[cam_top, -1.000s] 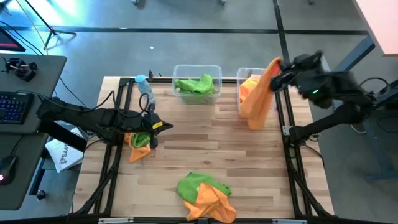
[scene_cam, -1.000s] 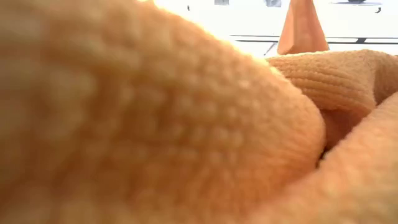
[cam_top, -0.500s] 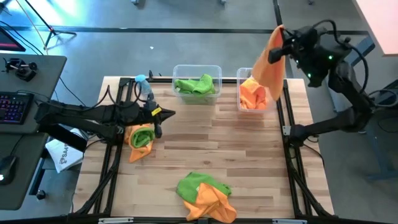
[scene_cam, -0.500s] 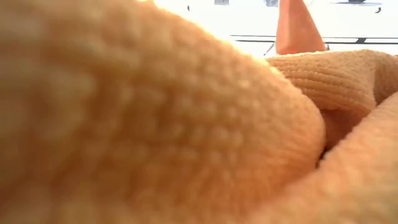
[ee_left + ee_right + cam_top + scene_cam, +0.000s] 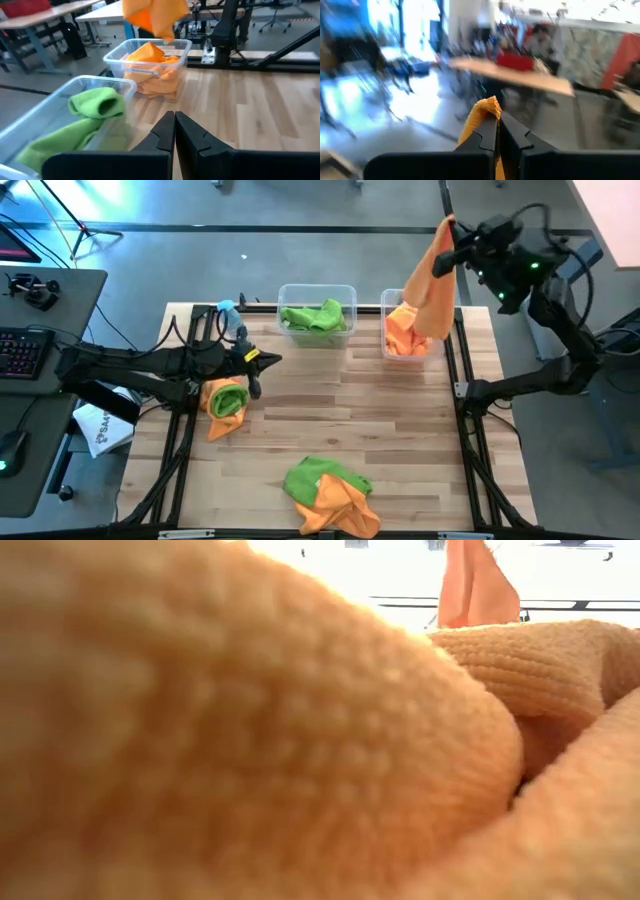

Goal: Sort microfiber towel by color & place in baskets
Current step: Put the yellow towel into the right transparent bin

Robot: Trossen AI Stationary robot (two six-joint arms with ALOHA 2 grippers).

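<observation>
Raised orange towel (image 5: 432, 285) now draped long, right gripper (image 5: 457, 256) pinching its corner

Count: two clear baskets at the counter's far edge, wider (image 5: 316, 313) and narrower (image 5: 392, 330). Green towels: three visible (image 5: 314, 317) (image 5: 228, 398) (image 5: 308, 477). Orange towels: at least four (image 5: 432, 277) (image 5: 402, 335) (image 5: 222, 425) (image 5: 340, 505). One bottle (image 5: 233, 322).

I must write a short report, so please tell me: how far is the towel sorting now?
Done: a green towel lies in the wider basket, and orange towels lie in the narrower basket. In hand: the right tool is shut on an orange towel hanging above that basket. Left: the green-and-orange bundle under the shut left tool, and the mixed pile at the table's near edge.
</observation>
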